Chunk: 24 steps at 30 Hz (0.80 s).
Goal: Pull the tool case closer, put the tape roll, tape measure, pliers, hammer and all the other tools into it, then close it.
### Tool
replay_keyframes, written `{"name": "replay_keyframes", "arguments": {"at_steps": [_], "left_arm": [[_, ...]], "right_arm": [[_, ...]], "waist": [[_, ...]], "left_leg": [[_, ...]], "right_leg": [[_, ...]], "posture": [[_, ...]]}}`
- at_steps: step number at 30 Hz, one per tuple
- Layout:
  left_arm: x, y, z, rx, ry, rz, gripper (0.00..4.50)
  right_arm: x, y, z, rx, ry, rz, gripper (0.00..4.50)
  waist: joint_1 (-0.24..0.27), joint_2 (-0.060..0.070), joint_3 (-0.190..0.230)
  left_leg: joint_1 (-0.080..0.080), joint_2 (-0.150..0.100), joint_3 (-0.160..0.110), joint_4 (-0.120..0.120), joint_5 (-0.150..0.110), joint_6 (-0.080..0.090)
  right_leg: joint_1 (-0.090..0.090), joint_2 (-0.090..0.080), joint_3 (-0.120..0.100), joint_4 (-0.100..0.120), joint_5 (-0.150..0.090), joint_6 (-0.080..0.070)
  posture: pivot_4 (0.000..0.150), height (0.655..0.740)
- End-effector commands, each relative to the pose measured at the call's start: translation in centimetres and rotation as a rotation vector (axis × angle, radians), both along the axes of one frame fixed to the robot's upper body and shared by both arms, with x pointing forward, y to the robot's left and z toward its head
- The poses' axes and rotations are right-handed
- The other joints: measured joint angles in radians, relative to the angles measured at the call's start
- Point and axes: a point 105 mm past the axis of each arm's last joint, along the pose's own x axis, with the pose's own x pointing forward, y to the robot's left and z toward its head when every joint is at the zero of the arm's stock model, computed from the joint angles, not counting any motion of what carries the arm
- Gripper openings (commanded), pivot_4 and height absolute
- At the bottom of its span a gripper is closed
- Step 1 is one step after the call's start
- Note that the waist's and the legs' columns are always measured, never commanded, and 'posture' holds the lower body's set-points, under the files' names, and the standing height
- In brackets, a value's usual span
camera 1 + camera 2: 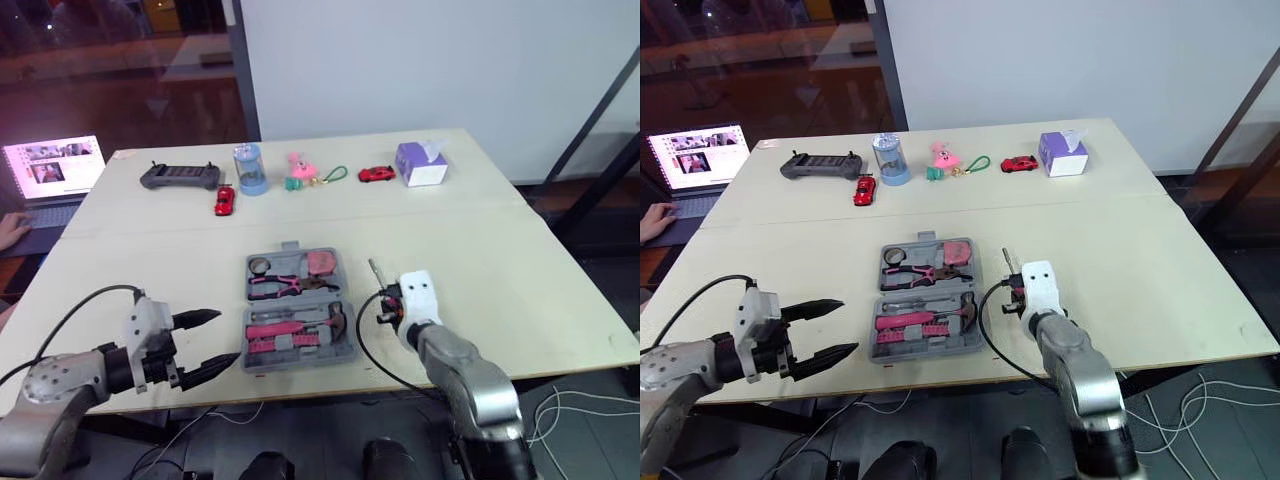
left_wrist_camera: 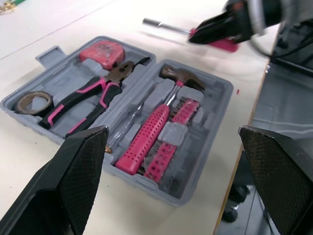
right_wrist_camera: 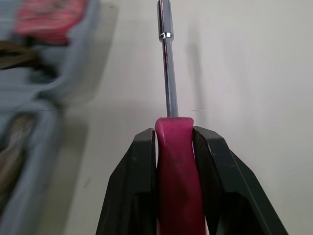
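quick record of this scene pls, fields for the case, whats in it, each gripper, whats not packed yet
case: tool case open on the table, near its front edge
in case: tape roll, pliers, tape measure, hammer
left gripper: open, holding nothing, by the case's near left corner
right gripper: shut on the pink handle of the screwdriver, right of the case
outside case: screwdriver
lid: not closed

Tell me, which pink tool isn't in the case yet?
The pink-handled screwdriver, clamped in the right pincer beside the tool case. The pink pliers and hammer already lie in their slots inside.
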Motion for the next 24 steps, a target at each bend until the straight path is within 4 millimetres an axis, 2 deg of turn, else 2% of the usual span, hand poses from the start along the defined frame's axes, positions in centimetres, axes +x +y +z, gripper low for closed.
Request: {"name": "replay_keyframes", "arguments": {"at_steps": [1, 6, 15, 17, 18, 19, 21, 24], "left_arm": [[-0.2, 0.5, 1.0, 0.006, -0.044, -0.034, 4.50], [-0.2, 0.6, 0.7, 0.029, -0.053, -0.079, 4.50], [0.3, 0.7, 0.9, 0.040, -0.064, -0.083, 4.50], [0.4, 0.9, 0.8, 0.056, -0.066, -0.080, 4.50], [0.5, 1.0, 0.9, 0.054, -0.068, -0.077, 4.50], [0.6, 1.0, 1.0, 0.052, -0.070, -0.074, 4.50], [0.6, 1.0, 1.0, 0.048, -0.071, -0.072, 4.50], [0.6, 0.9, 1.0, 0.045, -0.072, -0.067, 4.50]], "right_arm": [[-2.1, 1.0, 1.3, 0.013, -0.012, 0.010, 0.58], [-3.8, 1.3, -1.3, 0.026, 0.086, -0.040, 0.58], [-3.6, 1.2, -4.2, 0.036, 0.131, -0.092, 0.58], [-3.6, 1.2, -4.3, 0.046, 0.132, -0.094, 0.58], [-3.5, 1.2, -4.1, 0.064, 0.121, -0.098, 1.65], [-3.4, 1.2, -3.8, 0.080, 0.113, -0.103, 1.97], [-3.1, 0.9, -3.2, 0.078, 0.091, -0.101, 2.96], [-2.4, 0.2, -0.7, 0.087, 0.016, -0.089, 4.40]], "waist": [[0.001, 0.000, 0.000], [0.002, 0.000, 0.000], [0.002, 0.000, 0.000], [0.002, 0.000, 0.000], [0.001, 0.000, 0.000], [0.002, 0.000, 0.000], [0.002, 0.000, 0.000], [0.006, 0.000, 0.000]], "left_leg": [[0.000, 0.000, 0.000, 0.000, 0.000, 0.000], [0.000, 0.000, 0.000, 0.000, 0.000, 0.000], [0.001, 0.000, 0.000, -0.001, 0.000, 0.000], [0.002, 0.000, 0.000, 0.000, 0.000, 0.000], [0.002, 0.000, 0.000, 0.000, 0.000, 0.000], [0.002, 0.000, 0.000, 0.000, 0.000, 0.000], [0.002, 0.000, 0.000, 0.000, 0.000, 0.000], [0.002, 0.000, 0.000, 0.000, 0.000, 0.000]], "right_leg": [[0.000, 0.000, 0.000, 0.000, 0.000, 0.000], [0.000, 0.000, 0.000, 0.000, 0.000, 0.000], [0.000, 0.000, 0.000, 0.000, 0.000, 0.000], [0.001, 0.000, 0.000, 0.000, 0.000, 0.000], [0.001, 0.000, 0.000, 0.000, 0.000, 0.000], [0.002, 0.000, 0.000, 0.000, 0.000, 0.000], [0.002, 0.000, 0.000, 0.000, 0.000, 0.000], [0.002, 0.000, 0.000, -0.001, 0.000, 0.000]], "posture": [[0.150, 0.7400], [0.150, 0.7400], [0.150, 0.7400], [0.150, 0.7400], [0.150, 0.7400], [0.150, 0.7400], [0.150, 0.7400], [0.150, 0.7400]]}}
